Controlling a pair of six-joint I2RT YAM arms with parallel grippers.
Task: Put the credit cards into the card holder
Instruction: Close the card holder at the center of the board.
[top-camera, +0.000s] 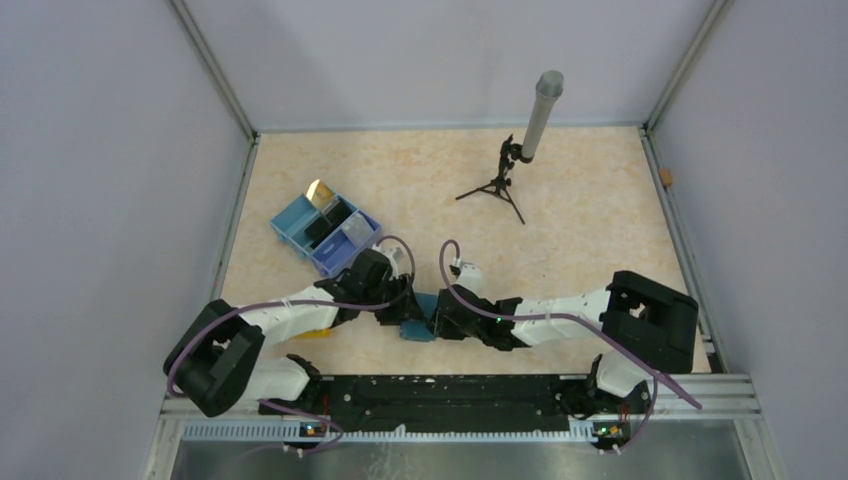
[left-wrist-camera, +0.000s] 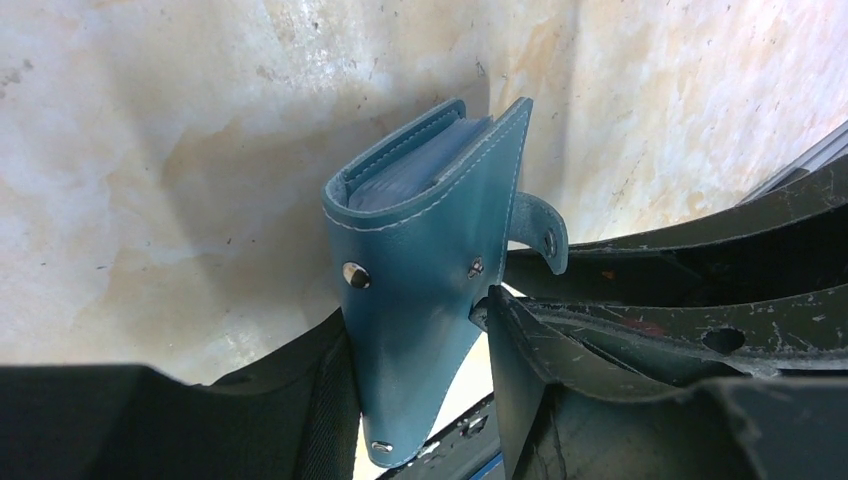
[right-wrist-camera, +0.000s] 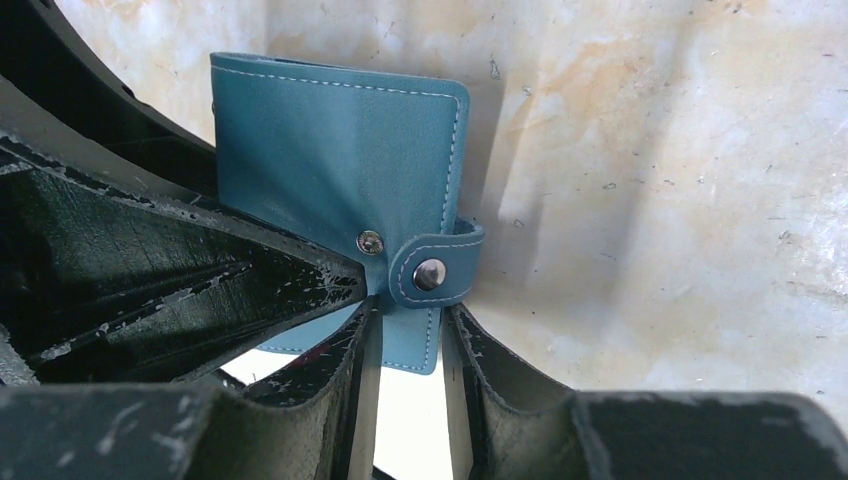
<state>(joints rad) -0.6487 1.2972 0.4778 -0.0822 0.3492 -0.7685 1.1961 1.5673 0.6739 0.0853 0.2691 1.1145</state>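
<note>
- Currently on the opening step: card holder (top-camera: 415, 329) stands on edge at 6 o'clock on the counter (top-camera: 580, 230), clasp strap (right-wrist-camera: 432, 268) undone, covers barely parted.
- Left pincer (left-wrist-camera: 420, 400) straddles its body and right pincer (right-wrist-camera: 410, 360) brackets the strap-side edge. Both jaws sit partway; can't tell if either clamps.
- Next, probably: spread the covers and lay it flat without tipping it.
- Credit cards (top-camera: 330, 224) sit in the blue tray (top-camera: 290, 222) at 10 o'clock, none loaded.
- Yellow block (top-camera: 315, 334) at 8 o'clock and tripod (top-camera: 500, 185) at 1 o'clock don't block. The main squeeze is the two pincers crowding each other.
</note>
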